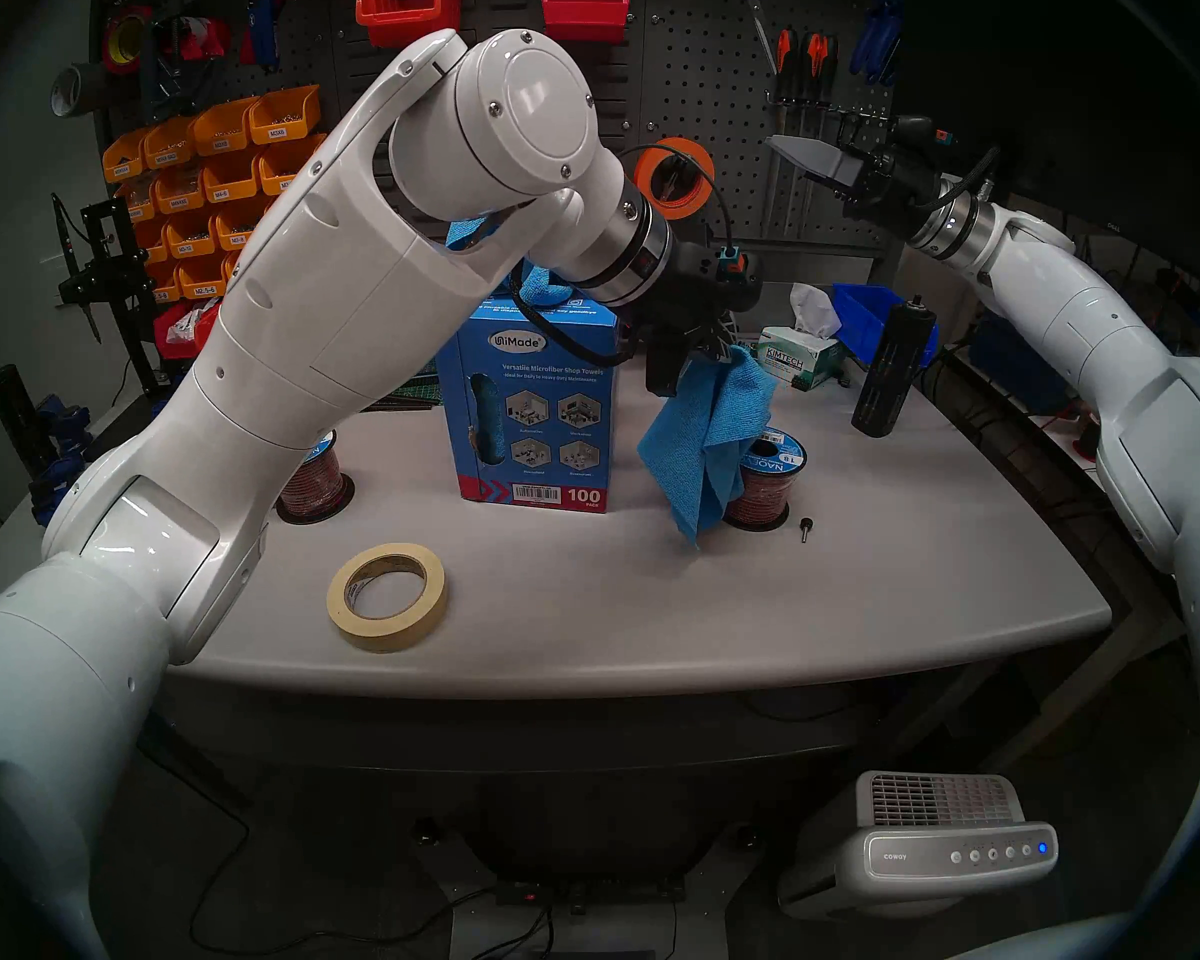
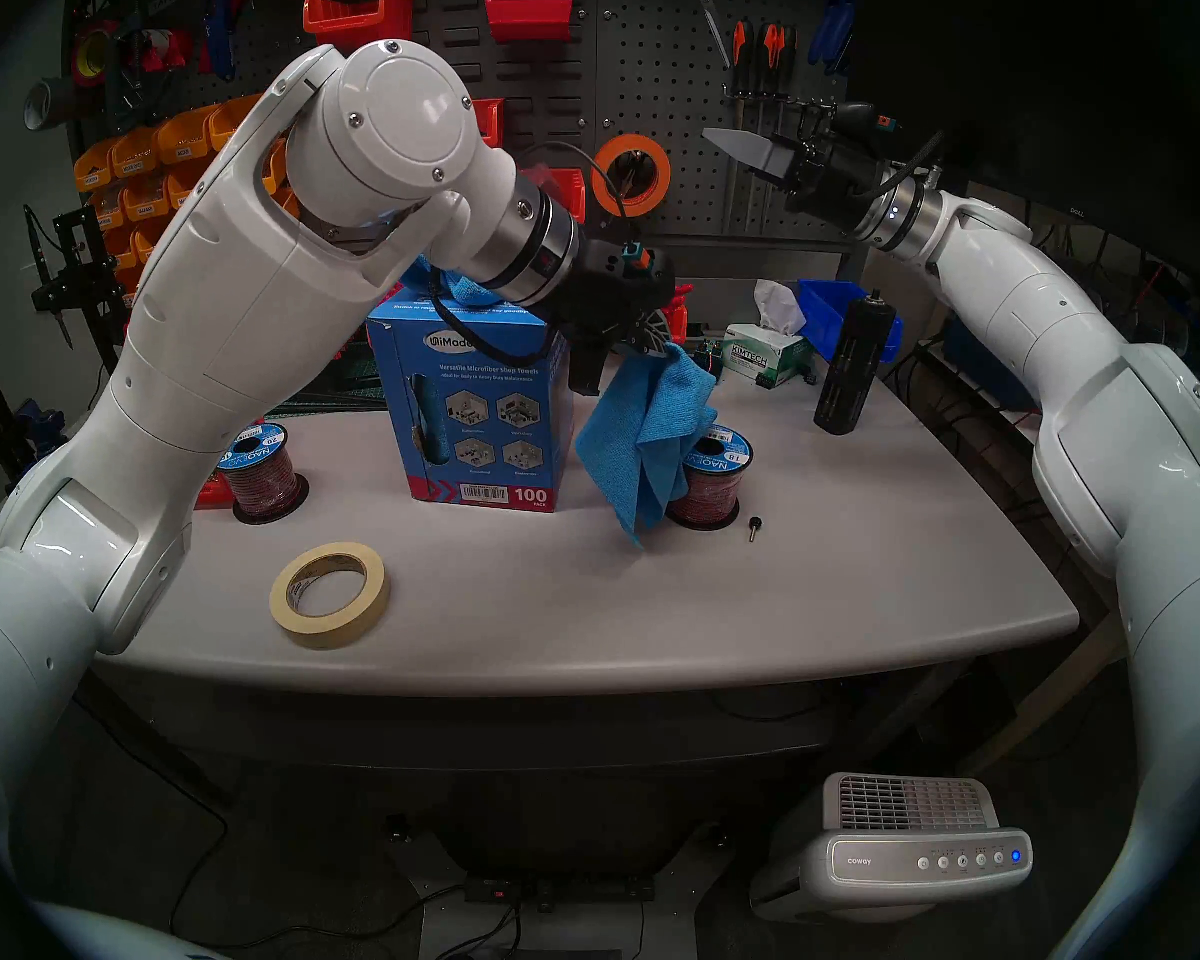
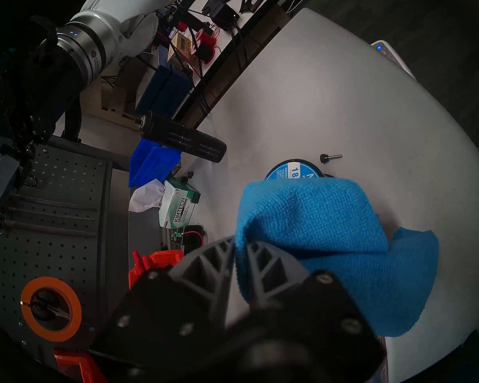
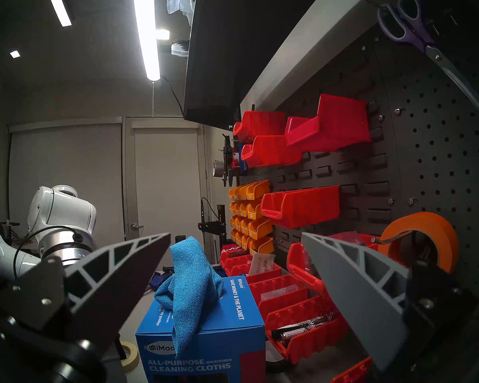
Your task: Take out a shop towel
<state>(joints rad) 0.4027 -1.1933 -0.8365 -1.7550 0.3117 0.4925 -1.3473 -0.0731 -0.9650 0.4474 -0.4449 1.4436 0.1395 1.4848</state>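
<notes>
Towels [image 1: 711, 439] — two; wire spools [image 1: 767, 484] — two; tape roll [image 1: 387, 597] — one

blue shop towel [image 1: 704, 439], hanging crumpled above table

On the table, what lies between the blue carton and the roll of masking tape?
Nothing: in the head views, the table between the blue carton and the masking tape roll is bare grey surface.

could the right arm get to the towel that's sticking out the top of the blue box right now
Probably yes. The right gripper is open and empty, raised off to the side of the box. In its wrist view the next towel pokes up between its fingers, nothing between.
</notes>
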